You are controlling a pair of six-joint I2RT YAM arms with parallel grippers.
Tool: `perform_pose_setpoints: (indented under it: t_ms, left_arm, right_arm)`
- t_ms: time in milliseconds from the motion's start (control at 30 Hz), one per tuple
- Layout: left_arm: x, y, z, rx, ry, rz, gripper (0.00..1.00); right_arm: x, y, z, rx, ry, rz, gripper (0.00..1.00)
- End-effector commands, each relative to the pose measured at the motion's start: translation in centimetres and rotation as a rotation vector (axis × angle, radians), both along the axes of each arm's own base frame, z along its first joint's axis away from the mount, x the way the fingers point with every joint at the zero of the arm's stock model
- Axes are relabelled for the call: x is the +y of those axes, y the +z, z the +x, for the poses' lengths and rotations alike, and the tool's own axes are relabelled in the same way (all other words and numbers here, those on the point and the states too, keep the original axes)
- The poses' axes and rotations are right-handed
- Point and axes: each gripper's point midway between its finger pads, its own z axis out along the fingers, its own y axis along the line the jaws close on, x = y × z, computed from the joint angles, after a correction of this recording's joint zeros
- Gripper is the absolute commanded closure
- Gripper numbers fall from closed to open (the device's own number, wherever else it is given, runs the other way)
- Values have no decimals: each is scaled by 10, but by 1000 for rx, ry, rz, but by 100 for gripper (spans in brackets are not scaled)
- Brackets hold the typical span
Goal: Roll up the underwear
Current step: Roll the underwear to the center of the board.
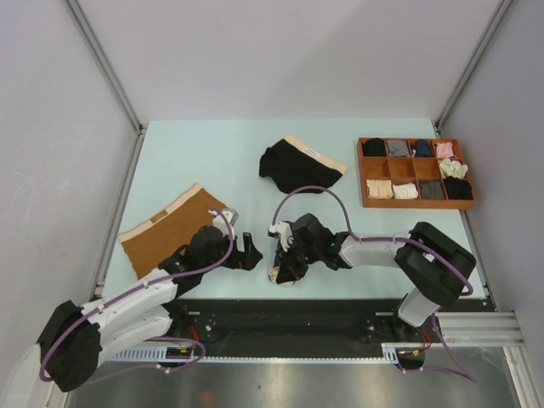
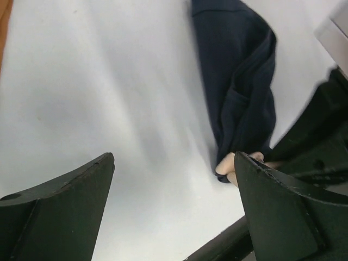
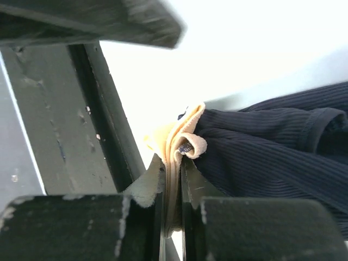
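Note:
The navy blue underwear (image 3: 272, 147) is a bunched bundle near the table's front edge. My right gripper (image 3: 173, 163) is shut on its folded pale beige waistband (image 3: 179, 138). In the top view this bundle (image 1: 279, 273) lies mostly hidden under the right gripper (image 1: 286, 255). My left gripper (image 1: 249, 253) stands open just left of it, with only bare table between its fingers (image 2: 65, 206). The navy cloth (image 2: 239, 81) lies ahead and to the right of them. The rust-brown underwear (image 1: 170, 229) lies flat at the left. The black underwear (image 1: 297, 166) lies crumpled at the middle back.
A wooden tray (image 1: 416, 204) with compartments stands at the back right and holds several rolled garments. The table's front edge and a black rail (image 1: 280, 310) run just on the near side of both grippers. Grey walls close in the table's left, back and right.

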Motion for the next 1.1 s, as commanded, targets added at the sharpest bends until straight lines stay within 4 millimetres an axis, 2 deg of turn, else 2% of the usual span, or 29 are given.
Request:
perform_pose_setpoints:
  t_ms: [0, 133, 200, 267, 400, 600, 733, 1067]
  left_arm:
    - [-18, 20, -2, -134, -123, -86, 6]
    - [-38, 26, -20, -166, -258, -172, 8]
    - [-44, 27, -25, -182, -296, -200, 13]
    - [-50, 22, -30, -163, -328, -203, 18]
    - [-65, 19, -36, -166, -384, -204, 19]
    - [-70, 11, -25, -177, -369, -149, 25]
    - [-71, -2, -17, -152, -353, -106, 28]
    - [-79, -10, -5, -162, -333, -107, 37]
  right_arm:
    - [7, 10, 17, 55, -24, 58, 100]
    - [3, 11, 30, 114, -43, 84, 100]
    - [0, 7, 36, 134, -58, 83, 100]
    - [-1, 7, 41, 167, -62, 102, 100]
    - [-5, 2, 48, 220, -71, 120, 100]
    - [-4, -4, 51, 265, -58, 133, 100]
    - [-6, -5, 53, 288, -59, 150, 100]
    - [-8, -9, 53, 303, -48, 148, 100]
